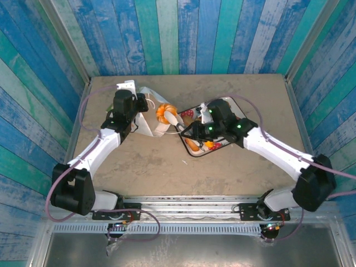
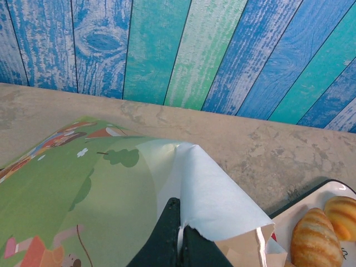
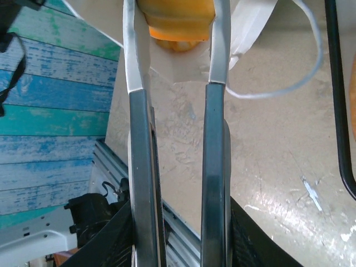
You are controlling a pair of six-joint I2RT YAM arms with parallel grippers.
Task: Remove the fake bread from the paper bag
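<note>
No legible text anywhere.

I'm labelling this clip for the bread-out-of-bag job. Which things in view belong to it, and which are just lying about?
Job: paper bag, pinched by left gripper; orange croissant in tongs held by right gripper at the bag's mouth; several bread pieces out on the tray.
Lying about: the tray itself; small white fleck beside it.
</note>
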